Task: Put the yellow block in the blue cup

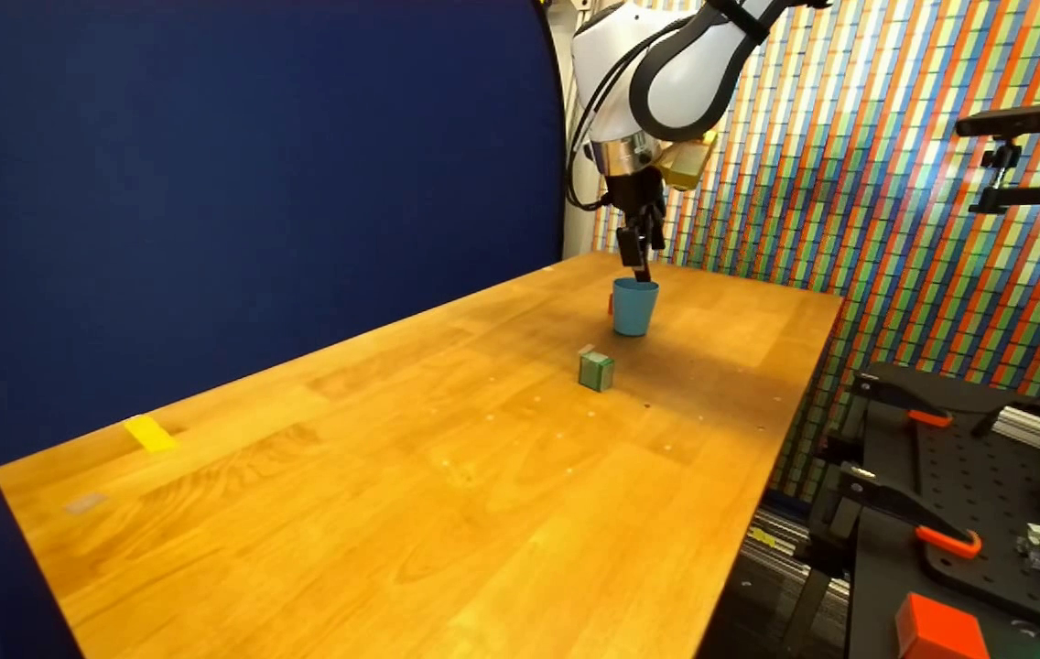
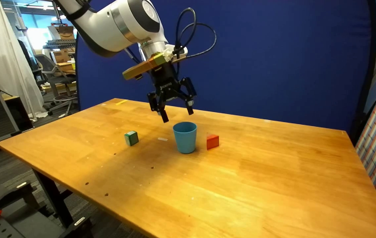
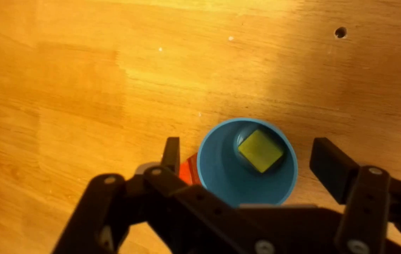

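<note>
The blue cup stands upright on the table in both exterior views. In the wrist view I look down into the cup. The yellow block lies inside it at the bottom, toward the upper right of the opening. The cup's wall hides the block in both exterior views. My gripper is open and empty, above the cup and apart from it. In the wrist view its fingers are spread to either side of the cup's rim. The gripper also shows above the cup in an exterior view.
A red block is beside the cup, partly hidden behind a finger and the cup in the wrist view. A green cube sits on the table on the cup's other side. A flat yellow patch lies near a table edge.
</note>
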Controlling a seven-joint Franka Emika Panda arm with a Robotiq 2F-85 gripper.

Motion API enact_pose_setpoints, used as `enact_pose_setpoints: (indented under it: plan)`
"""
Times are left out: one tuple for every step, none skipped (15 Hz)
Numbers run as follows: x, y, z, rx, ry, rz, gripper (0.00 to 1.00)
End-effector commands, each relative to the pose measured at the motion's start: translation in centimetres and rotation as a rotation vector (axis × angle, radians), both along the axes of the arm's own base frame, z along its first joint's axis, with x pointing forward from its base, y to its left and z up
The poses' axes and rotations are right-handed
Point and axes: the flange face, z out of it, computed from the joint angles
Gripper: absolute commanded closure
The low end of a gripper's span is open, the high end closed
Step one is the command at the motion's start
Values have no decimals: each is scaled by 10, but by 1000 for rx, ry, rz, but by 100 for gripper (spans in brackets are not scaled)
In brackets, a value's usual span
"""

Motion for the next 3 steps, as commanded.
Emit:
enact_pose_setpoints:
  plan:
    - [0,1,1,4,0,1,0]
    - [0,1,0,4,3,1,0]
    - [0,1,-2,4,5,1,0]
